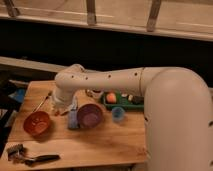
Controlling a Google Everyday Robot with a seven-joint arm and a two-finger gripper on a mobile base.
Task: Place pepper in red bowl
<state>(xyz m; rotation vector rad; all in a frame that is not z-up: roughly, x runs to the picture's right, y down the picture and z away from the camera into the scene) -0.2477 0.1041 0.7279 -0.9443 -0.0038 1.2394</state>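
The red bowl (37, 123) sits at the left of the wooden table (100, 145), orange-red with pale specks inside. My gripper (60, 107) hangs under the white wrist just behind and to the right of that bowl, between it and the purple bowl (90, 115). The arm reaches in from the right, over the table's back. The pepper does not show clearly; it may be hidden under the wrist.
A thin pale stick (42, 102) lies behind the red bowl. A grey-blue object (73, 120) stands against the purple bowl's left side, with a small blue cup (117, 114) on its right. A green tray (125, 102) holds a round orange item (111, 97). A brush (30, 158) lies at the front left.
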